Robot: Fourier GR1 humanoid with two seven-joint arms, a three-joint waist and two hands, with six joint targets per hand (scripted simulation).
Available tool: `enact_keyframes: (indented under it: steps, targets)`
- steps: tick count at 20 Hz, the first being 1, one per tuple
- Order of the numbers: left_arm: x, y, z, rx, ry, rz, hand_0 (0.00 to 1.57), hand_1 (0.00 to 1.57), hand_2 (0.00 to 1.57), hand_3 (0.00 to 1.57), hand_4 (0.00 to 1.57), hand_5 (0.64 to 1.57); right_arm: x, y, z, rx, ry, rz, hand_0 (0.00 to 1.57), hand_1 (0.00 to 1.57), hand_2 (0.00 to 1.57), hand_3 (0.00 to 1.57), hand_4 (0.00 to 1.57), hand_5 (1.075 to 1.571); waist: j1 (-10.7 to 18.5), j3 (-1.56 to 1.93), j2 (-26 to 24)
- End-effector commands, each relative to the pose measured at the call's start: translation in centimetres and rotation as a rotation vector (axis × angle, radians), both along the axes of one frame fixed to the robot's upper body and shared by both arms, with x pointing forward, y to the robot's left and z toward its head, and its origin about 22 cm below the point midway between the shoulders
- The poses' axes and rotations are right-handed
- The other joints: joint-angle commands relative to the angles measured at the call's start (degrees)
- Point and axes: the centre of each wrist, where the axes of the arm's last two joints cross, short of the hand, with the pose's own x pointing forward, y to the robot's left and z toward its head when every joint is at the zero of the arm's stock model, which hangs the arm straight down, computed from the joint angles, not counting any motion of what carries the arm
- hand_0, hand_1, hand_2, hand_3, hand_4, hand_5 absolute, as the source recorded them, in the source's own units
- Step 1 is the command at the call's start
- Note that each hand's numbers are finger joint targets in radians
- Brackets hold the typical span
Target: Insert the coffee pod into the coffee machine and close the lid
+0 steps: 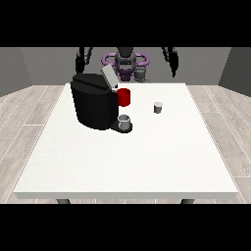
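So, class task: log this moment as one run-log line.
small grey coffee pod: on white table | black coffee machine: lid open | both hands: raised, away

Both hands' fingers and the coffee machine's [93, 100] pod slot are too small to tell.

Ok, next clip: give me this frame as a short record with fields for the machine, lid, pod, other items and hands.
machine: black coffee machine on the white table, towards the view's left
lid: grey lid raised
pod: small grey coffee pod on the table, right of the machine, untouched
other items: red pod holder on the machine; grey cup on its tray
hands: hand at the view's left and hand at the view's right both raised behind the table, holding nothing
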Motion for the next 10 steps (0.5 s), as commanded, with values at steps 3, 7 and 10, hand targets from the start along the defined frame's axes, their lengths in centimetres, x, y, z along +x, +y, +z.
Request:
enact_keyframes:
  steps: [3,7,10]
  targets:
    - [1.3,-1.5,1.7,-0.060,-0.071,-0.054,0.00,0.00,0.00,0.00,0.24,1.571,0.7,0.9,-0.5,-0.016,0.033,0.003,0.00,0.00,0.00,0.00,0.13,1.571,0.8,-1.24,-0.8]
    - [0.5,-1.1,-0.5,-0.073,-0.150,-0.031,0.00,0.00,0.00,0.00,0.24,1.571,0.0,0.8,-0.5,0.040,-0.090,-0.138,0.00,0.00,0.00,0.00,0.13,1.571,-2.2,-1.26,-0.8]
    - [0.4,-1.6,0.1,0.040,-0.138,-0.067,0.00,0.00,0.00,0.00,0.32,1.571,0.0,0.1,-1.2,0.052,-0.104,-0.179,0.00,0.00,0.00,0.00,0.09,1.571,-0.9,-1.23,-1.3]
